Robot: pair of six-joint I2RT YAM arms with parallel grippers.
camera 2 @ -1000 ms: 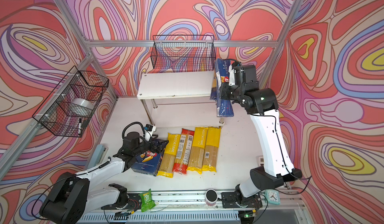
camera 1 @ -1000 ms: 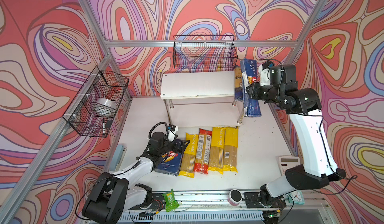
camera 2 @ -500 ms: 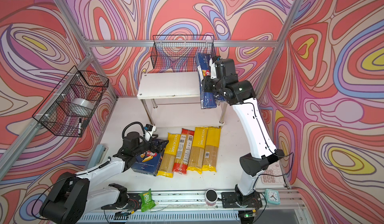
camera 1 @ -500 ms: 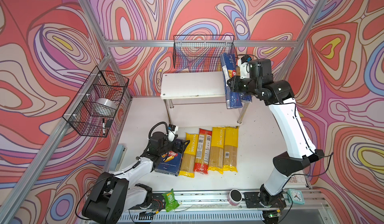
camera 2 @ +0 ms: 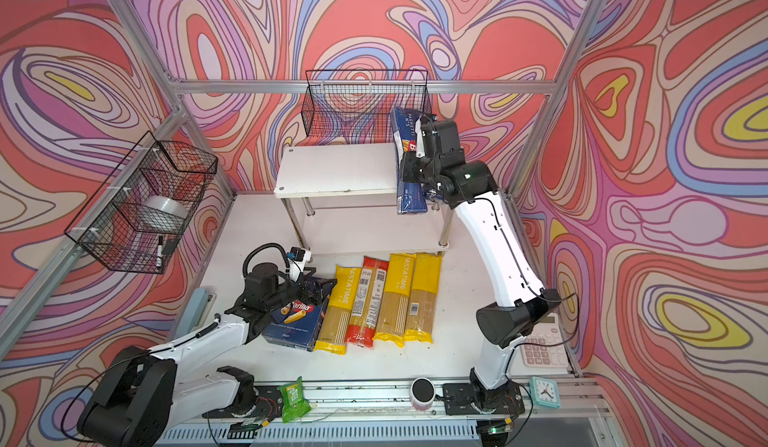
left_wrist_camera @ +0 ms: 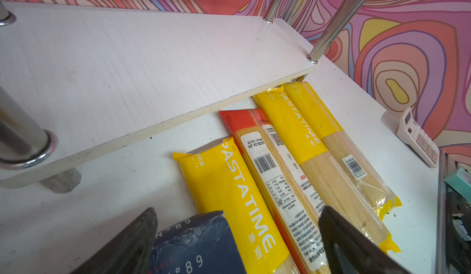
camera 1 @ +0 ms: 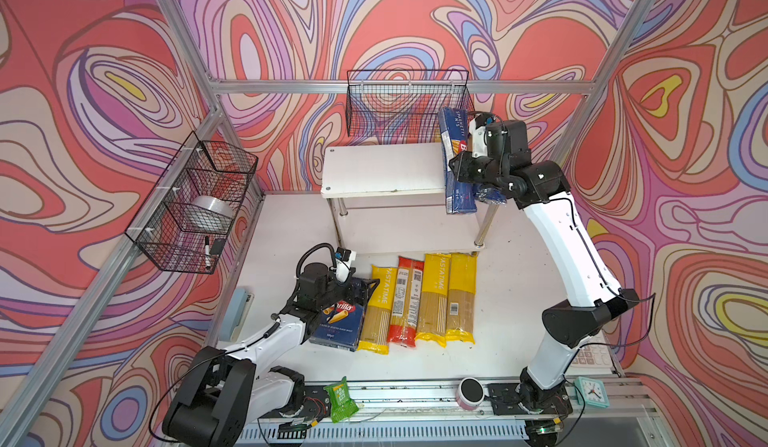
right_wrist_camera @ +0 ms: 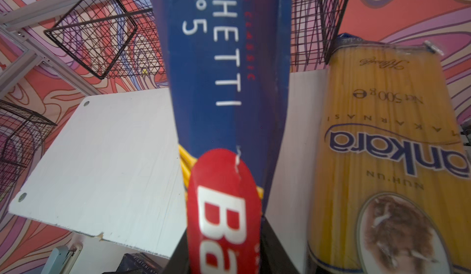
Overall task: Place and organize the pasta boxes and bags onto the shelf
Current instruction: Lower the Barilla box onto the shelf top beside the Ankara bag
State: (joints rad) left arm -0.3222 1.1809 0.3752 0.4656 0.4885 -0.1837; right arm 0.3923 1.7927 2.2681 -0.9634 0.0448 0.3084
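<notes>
Right gripper (camera 1: 459, 170) clamps the spaghetti box (camera 1: 455, 133) mid-length, with the shelf (camera 1: 374, 170) top beneath it. Left gripper (left_wrist_camera: 237, 210) gapes wide above the rigatoni box (left_wrist_camera: 193, 244).

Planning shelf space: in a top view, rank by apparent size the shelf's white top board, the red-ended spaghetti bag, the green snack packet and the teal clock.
1. White shelf top board, though raised nearer the camera.
2. Red-ended clear-middled spaghetti bag.
3. Green snack packet.
4. Teal clock, only slightly smaller than the packet.

4 bags (camera 1: 434, 299) before shelf (camera 1: 374, 170), rigatoni box (camera 1: 338, 324) leftmost; spaghetti box (camera 1: 451, 133) at shelf's right end
</notes>
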